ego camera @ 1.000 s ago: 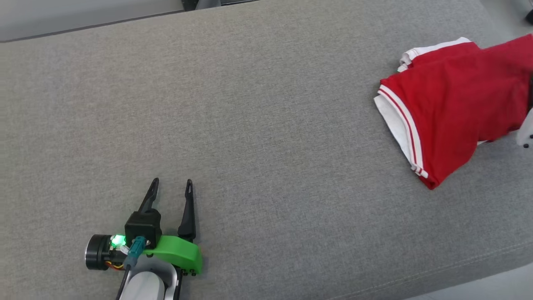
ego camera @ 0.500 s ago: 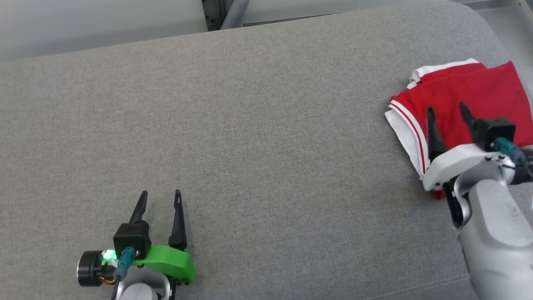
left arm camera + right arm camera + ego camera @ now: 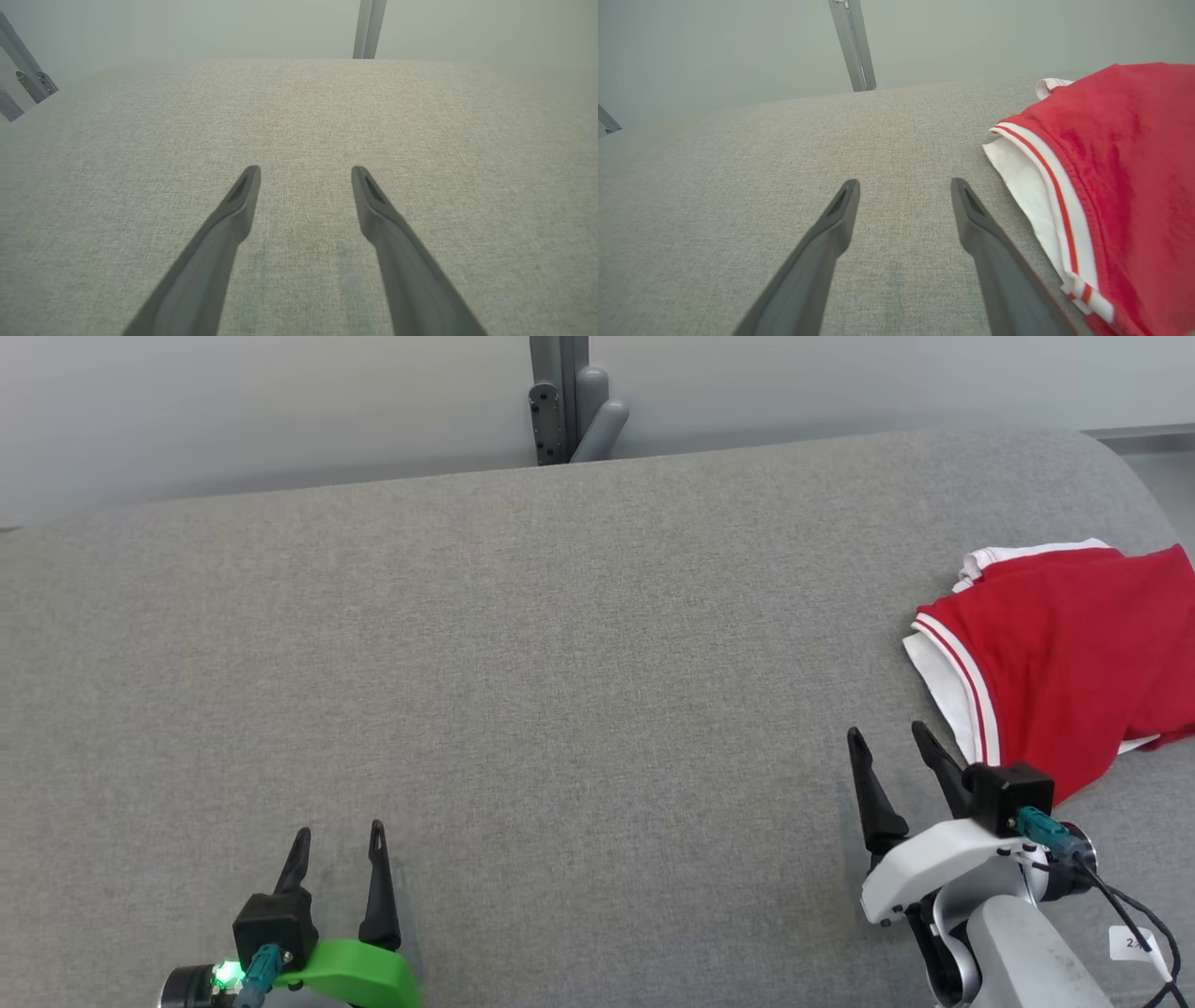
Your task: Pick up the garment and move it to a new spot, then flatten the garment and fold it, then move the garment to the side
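Observation:
A folded red garment [image 3: 1064, 653] with white trim and red stripes lies at the right end of the grey cushioned surface [image 3: 560, 663]; in the right wrist view the garment [image 3: 1125, 177] sits just right of the fingers. My right gripper [image 3: 887, 737] stands open, empty, just left of and nearer than the garment, apart from it. The same gripper [image 3: 903, 184] shows bare grey fabric between its fingers. My left gripper [image 3: 336, 831] rests open and empty at the lower left, far from the garment; in its own wrist view the left gripper [image 3: 306, 170] is over plain fabric.
A grey metal post [image 3: 560, 401] rises behind the surface's far edge against a pale wall. The surface curves down at its right end [image 3: 1134, 485]. Wide bare fabric stretches between the two grippers.
The head camera has tilted up, shifting the whole picture down. My right gripper, which was over the garment half a second ago, has drawn back to its left, open and empty.

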Robot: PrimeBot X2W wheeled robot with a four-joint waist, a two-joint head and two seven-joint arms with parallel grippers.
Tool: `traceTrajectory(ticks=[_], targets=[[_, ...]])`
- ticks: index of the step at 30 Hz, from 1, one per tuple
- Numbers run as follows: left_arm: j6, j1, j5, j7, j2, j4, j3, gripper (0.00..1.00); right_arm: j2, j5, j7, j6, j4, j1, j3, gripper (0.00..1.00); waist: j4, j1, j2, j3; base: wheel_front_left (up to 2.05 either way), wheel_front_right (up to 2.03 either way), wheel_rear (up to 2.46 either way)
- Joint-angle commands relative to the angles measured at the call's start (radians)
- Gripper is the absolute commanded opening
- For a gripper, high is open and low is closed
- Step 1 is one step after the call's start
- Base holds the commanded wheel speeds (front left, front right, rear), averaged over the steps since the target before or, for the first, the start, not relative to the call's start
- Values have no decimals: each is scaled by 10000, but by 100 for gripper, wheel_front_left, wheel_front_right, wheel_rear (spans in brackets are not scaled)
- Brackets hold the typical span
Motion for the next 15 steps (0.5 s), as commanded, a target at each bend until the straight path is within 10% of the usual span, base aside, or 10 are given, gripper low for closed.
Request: traceTrajectory(ticks=[1, 15], targets=[[26, 191, 2, 3, 42, 9, 126, 100, 35, -100, -23, -8, -181, 294, 34, 100, 268, 0, 1, -323, 0, 0, 0], [-299, 322, -133, 3, 41, -59, 608, 100, 168, -840, -23, -8, -562, 699, -323, 100, 271, 0, 1, -803, 0, 0, 0]])
